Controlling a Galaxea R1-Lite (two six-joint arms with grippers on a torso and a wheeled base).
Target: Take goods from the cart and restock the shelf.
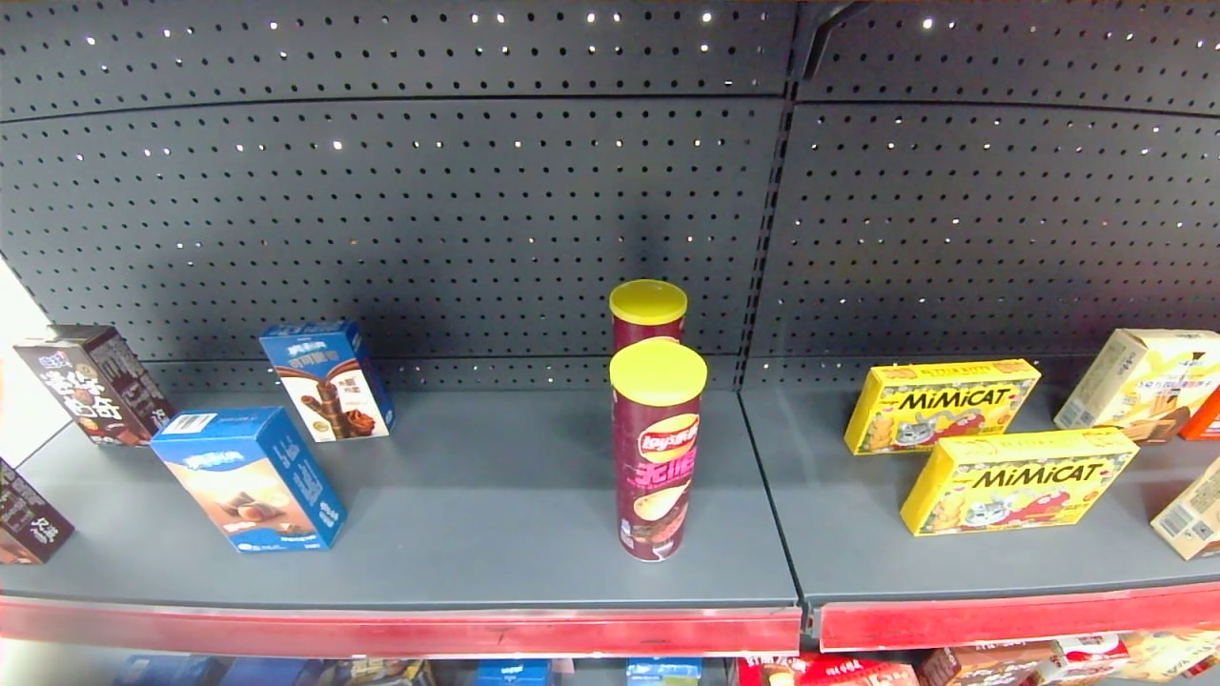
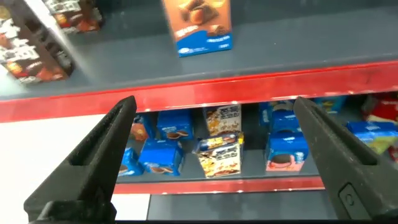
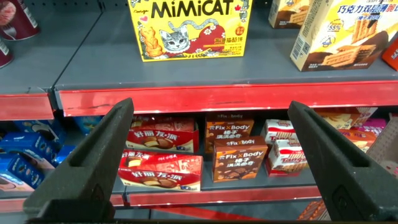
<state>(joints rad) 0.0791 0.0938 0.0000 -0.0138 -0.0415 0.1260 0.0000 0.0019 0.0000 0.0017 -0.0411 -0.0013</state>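
Maroon cans (image 1: 656, 448), two; yellow boxes (image 1: 1018, 479), two; left claw (image 2: 213, 102), right claw (image 3: 211, 104) both released.

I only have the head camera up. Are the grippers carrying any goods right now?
Observer: No. The left gripper is open and empty, facing the red shelf edge near the front blue box.
Operator: And the right one?
Observer: The right gripper is open and empty too, facing the shelf by the front yellow cat box.
Operator: What's on the tier under that box?
Observer: Red boxes beside brown boxes, fronts facing out.
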